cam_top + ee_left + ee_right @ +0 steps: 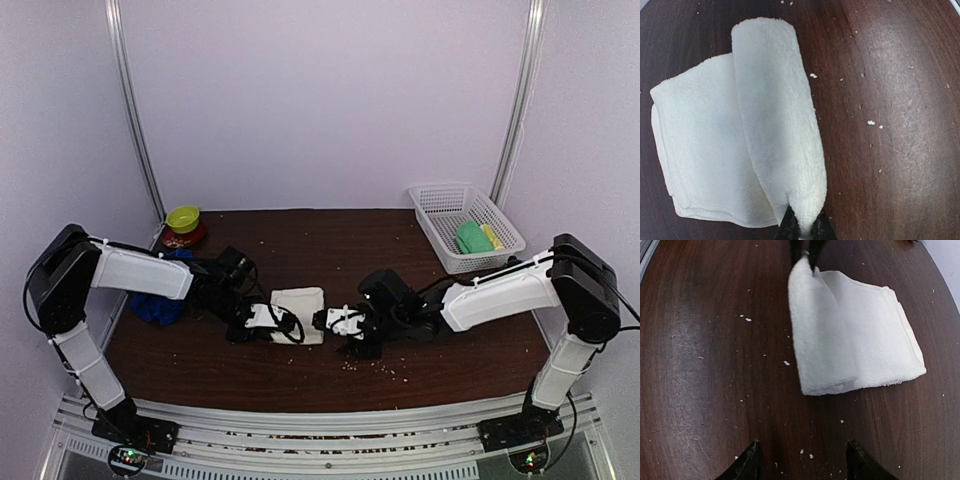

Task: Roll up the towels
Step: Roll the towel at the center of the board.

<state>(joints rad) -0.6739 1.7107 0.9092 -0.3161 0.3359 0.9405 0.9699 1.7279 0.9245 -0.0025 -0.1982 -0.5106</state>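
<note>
The cream-white towel [303, 305] lies mid-table, partly rolled: a roll [777, 125] runs along one side and a flat folded part [700, 150] lies beside it. My left gripper [805, 229] is shut on the roll's near end, pinching the cloth between its black fingertips; from above it [288, 329] sits at the towel's near-left corner. My right gripper [804, 465] is open over bare wood, a short way off the towel's [855, 340] other end, touching nothing. The blue towel [158, 306] lies bunched at the left edge, partly under my left arm.
A white mesh basket [440, 205] at the back right holds a green [472, 238] and a yellow item. A green bowl [183, 217] on a dark red dish stands at the back left. Small white crumbs [385, 370] dot the dark wooden table [330, 240].
</note>
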